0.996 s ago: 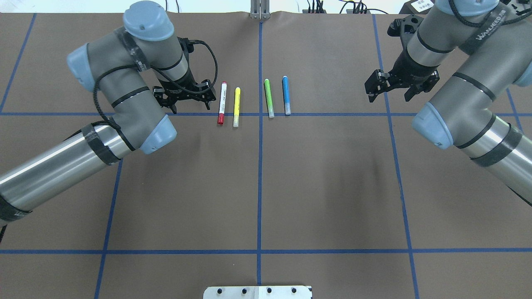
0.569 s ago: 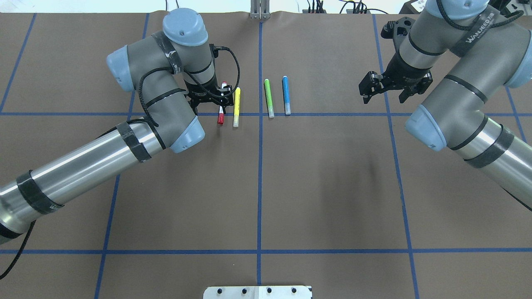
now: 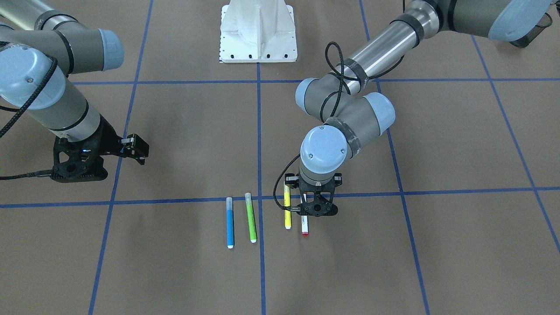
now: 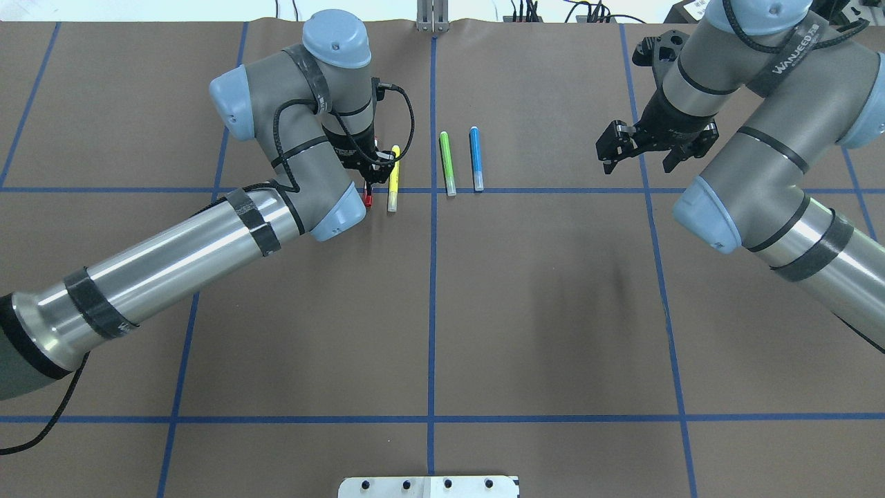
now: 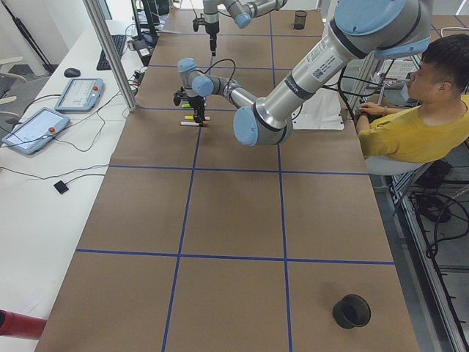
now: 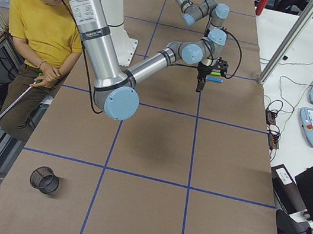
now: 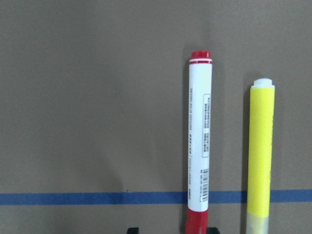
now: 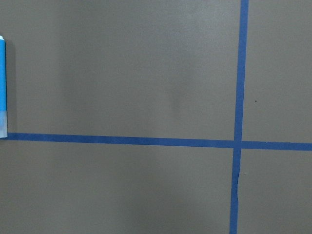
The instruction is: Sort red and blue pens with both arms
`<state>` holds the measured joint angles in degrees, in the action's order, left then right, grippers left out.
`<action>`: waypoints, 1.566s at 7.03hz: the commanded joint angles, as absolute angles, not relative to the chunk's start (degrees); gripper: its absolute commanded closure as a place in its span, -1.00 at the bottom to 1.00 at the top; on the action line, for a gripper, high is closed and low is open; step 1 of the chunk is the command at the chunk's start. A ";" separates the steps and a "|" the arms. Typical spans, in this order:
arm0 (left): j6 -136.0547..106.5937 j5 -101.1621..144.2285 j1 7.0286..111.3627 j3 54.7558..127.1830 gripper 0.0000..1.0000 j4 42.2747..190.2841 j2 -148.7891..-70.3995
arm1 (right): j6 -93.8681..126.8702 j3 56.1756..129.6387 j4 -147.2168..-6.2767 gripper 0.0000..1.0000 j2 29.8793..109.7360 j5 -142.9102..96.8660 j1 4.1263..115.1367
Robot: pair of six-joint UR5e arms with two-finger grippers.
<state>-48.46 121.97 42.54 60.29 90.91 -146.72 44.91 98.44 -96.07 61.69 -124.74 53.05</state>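
While left fingers (image 7: 132, 230) stand apart astride the red pen (image 7: 200, 146), right fingers (image 4: 608, 160) spread wide, holding nothing.

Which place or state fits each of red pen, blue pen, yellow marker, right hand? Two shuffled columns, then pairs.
1 red pen
2 blue pen
3 yellow marker
4 right hand

A open, away from the row
B between fingers of left hand
C row's end, beside green marker
D between red pen and green marker

Pairs: 1-B, 2-C, 3-D, 4-A
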 commanded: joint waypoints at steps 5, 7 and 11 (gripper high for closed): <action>-42.62 127.79 43.95 55.12 0.08 87.80 -149.41 | 44.91 98.44 -96.06 -1.00 61.70 -124.63 52.91; -42.97 127.79 43.86 53.79 0.08 88.68 -149.94 | 44.91 98.44 -96.06 -1.00 61.70 -124.63 52.91; -43.50 127.79 43.77 50.98 0.08 91.93 -150.64 | 44.91 98.35 -96.06 -1.00 61.79 -124.28 52.82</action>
<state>-43.28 127.82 43.83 51.60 91.24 -150.60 44.91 98.43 -96.06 61.72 -124.32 52.88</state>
